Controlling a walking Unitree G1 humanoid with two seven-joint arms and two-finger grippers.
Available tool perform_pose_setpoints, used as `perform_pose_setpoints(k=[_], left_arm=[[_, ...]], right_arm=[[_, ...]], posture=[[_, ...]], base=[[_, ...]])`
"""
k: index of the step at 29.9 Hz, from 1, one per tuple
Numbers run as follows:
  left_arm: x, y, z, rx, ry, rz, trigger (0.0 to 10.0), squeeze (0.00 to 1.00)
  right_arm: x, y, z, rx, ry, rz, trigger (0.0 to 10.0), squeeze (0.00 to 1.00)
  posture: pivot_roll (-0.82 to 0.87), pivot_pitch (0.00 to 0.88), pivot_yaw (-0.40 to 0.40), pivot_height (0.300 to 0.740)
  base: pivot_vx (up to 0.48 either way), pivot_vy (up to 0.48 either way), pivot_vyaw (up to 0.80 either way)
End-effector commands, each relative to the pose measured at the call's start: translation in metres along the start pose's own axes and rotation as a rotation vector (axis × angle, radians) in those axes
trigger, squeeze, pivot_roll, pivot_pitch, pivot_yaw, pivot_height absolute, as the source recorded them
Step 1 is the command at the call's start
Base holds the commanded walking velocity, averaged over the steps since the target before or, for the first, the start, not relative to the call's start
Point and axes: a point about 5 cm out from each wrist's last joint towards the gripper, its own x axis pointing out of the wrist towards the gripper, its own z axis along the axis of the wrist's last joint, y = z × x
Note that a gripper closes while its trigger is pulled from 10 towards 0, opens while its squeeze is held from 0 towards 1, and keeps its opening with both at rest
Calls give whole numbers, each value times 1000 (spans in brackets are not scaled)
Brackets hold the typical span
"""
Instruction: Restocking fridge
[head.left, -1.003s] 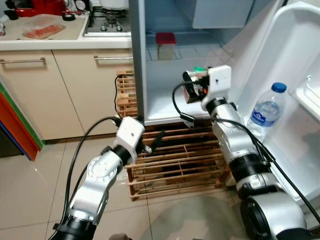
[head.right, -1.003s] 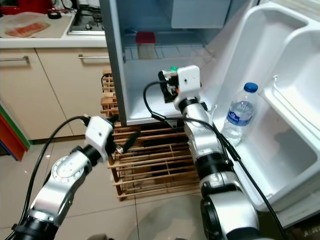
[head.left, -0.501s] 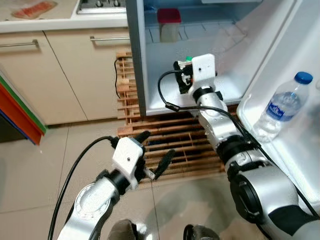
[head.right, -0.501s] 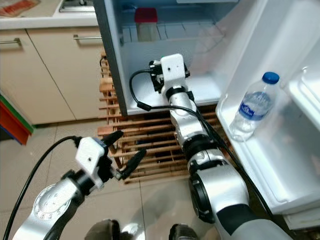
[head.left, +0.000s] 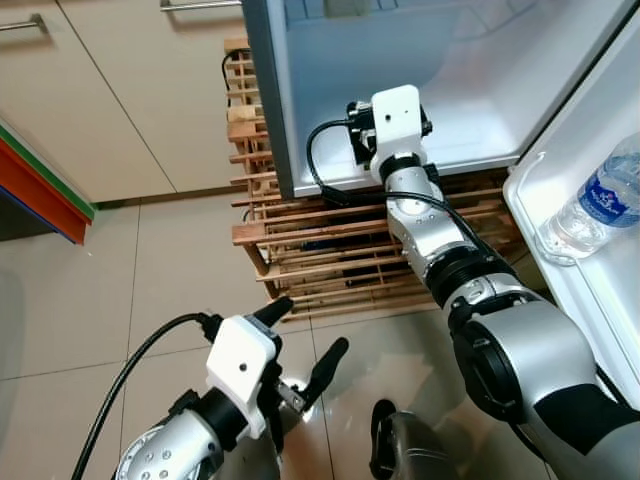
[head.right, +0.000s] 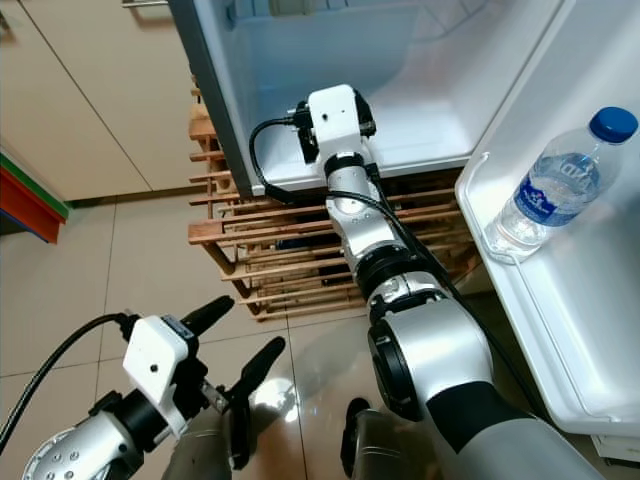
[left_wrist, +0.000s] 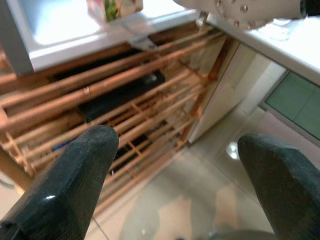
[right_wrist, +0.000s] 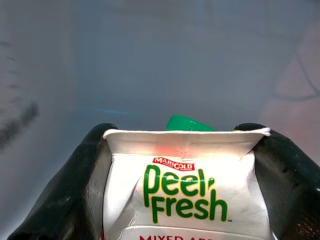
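Observation:
A white Peel Fresh juice carton (right_wrist: 185, 195) with a green cap (right_wrist: 187, 123) is clamped between the black fingers of my right gripper (right_wrist: 182, 131). My right wrist (head.left: 395, 118) reaches over the front lip of the open fridge's bottom compartment (head.left: 430, 60), and the carton (left_wrist: 116, 7) stands just inside that lip. My left gripper (head.left: 308, 328) hangs low over the tiled floor in front of the fridge, open, with nothing between its fingers (left_wrist: 75, 175).
A wooden slatted rack (head.left: 300, 240) sits under and in front of the fridge. The open fridge door (head.right: 570, 320) is on the right, with a water bottle (head.right: 555, 185) in its shelf. Beige cabinets (head.left: 130, 80) stand to the left.
The head camera has tilted down, so the whole scene has slid up. My left gripper has dropped toward the floor, still open. The right gripper keeps hold of the carton at the fridge bottom.

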Motion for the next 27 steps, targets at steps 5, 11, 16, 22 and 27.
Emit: perform_pose_setpoints(k=[5, 11, 16, 22, 27], left_arm=[[-7, -13, 5, -30, 8, -8, 10000, 0], [-8, -15, 6, -32, 18, -2, 10000, 0], [-5, -16, 5, -39, 18, 4, 10000, 0], [0, -14, 5, -35, 10, 13, 10000, 0], [4, -11, 6, -29, 3, 21, 10000, 0]], right_arm=[[4, 1, 7, -14, -9, -12, 10000, 43], [4, -4, 2, -17, 14, -16, 10000, 1000], [7, -2, 8, -35, 1, 30, 10000, 1000], [11, -1, 16, -30, -2, 70, 10000, 1000], [15, -7, 22, -23, -15, 59, 10000, 1000]], posture=[[349, 417, 33, 740], [347, 425, 30, 740], [324, 423, 24, 740], [316, 411, 20, 740], [307, 397, 15, 740]], base=[[0, 0, 0], [0, 0, 0], [0, 0, 0], [0, 0, 0], [0, 0, 0]])
